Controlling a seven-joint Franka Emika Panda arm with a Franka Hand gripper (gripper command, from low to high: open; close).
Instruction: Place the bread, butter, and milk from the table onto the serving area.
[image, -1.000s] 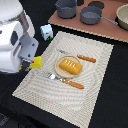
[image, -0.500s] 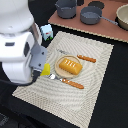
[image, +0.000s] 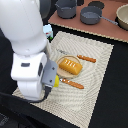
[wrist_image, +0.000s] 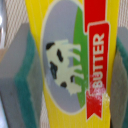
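The butter (wrist_image: 70, 60) fills the wrist view: a yellow packet with a pale oval label showing a black-and-white cow on green, and a red band reading BUTTER. The gripper (wrist_image: 70, 65) has its grey pads (wrist_image: 20, 70) (edged in teal) on either side of the packet, apparently pressed against it.

End effector (image: 54, 80) over serving area (image: 97, 65), near its edge on exterior view's left; butter (wrist_image: 75, 55) between its pads (wrist_image: 22, 75), touching both. Bread (image: 69, 66) on plate (image: 75, 76), just beside end effector toward exterior view's right. Knife (image: 86, 58) beyond plate, fork (image: 73, 84) on plate's nearer side. Milk (image: 48, 32) well behind end effector, partly hidden by arm. Board with pots (image: 90, 15) farther back on desk (image: 117, 100).
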